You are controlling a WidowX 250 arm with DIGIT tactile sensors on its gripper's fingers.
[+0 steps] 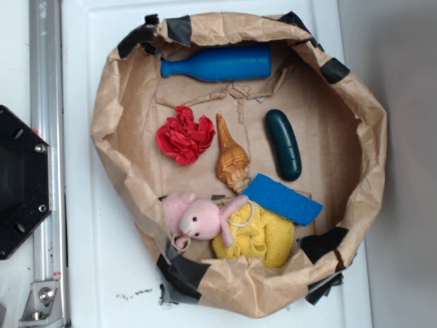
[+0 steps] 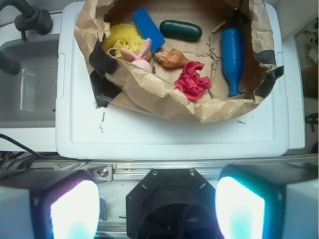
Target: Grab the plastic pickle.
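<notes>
Gripper: we see its 2 fingers spread wide, holding nothing (wrist view only).
Plastic pickle: untouched in the paper bag.

A robot lab bench: a white table edged by a metal rail with cables.

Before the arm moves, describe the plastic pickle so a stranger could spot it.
Look inside the brown paper nest on the white surface. The plastic pickle lies right of the orange seashell, above the flat blue sponge. It is dark teal, glossy, shorter than the bright blue bottle.
</notes>
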